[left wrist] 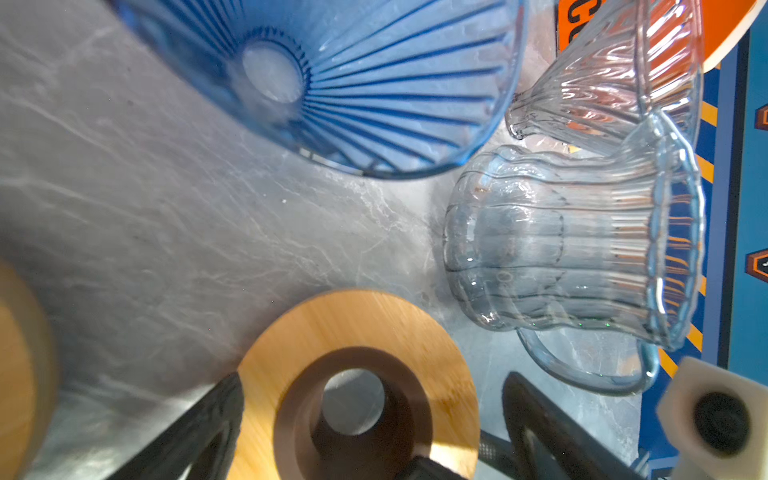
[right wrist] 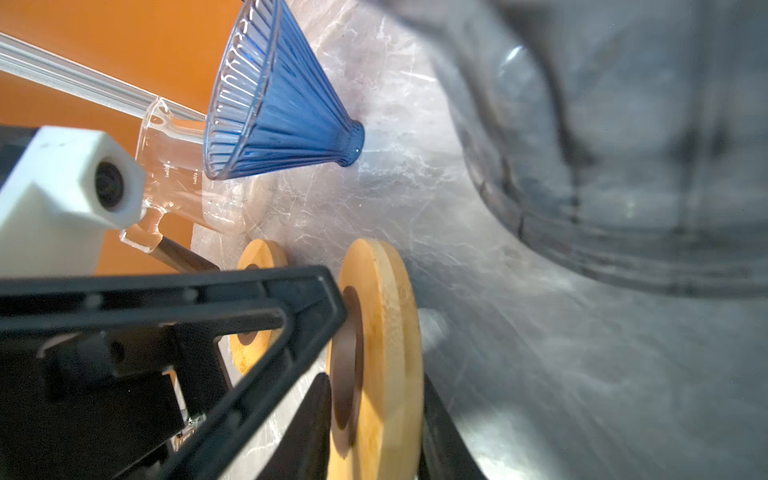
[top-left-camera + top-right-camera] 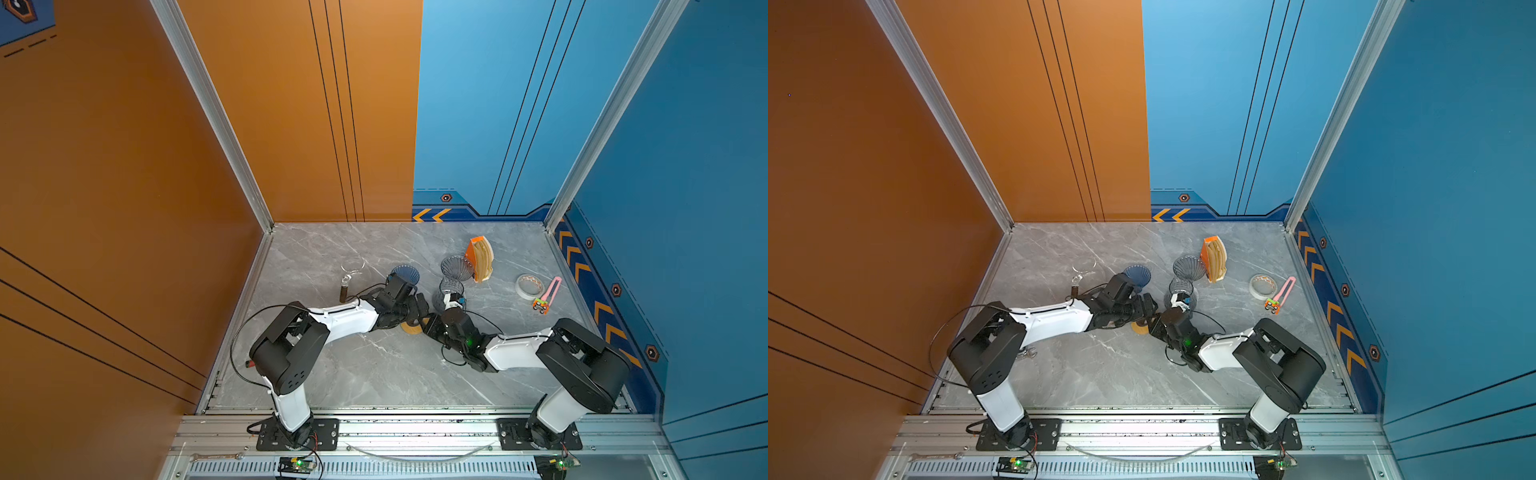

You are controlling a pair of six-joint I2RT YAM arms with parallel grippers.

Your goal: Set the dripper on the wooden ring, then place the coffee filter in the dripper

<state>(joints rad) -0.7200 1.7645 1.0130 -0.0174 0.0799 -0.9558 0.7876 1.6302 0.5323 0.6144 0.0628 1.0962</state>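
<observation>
Two drippers (image 3: 405,274) (image 3: 457,268), two wooden rings (image 2: 386,332) (image 2: 259,257), two jugs (image 1: 561,249) (image 2: 178,174), one filter holder (image 3: 480,257), one tape roll (image 3: 530,286), one pink clip (image 3: 550,293)

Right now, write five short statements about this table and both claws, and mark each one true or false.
1. The blue dripper stands mouth up with no filter in it. True.
2. The paper filters lie loose on the table. False: they stand in the orange holder.
3. The left claw is shut on the blue dripper. False: it is open, with its fingers on either side of the wooden ring.
4. The wooden ring sits between the right claw's fingers. True.
5. The tape roll lies on the left arm's side. False: it lies on the right arm's side, next to the pink tool.
</observation>
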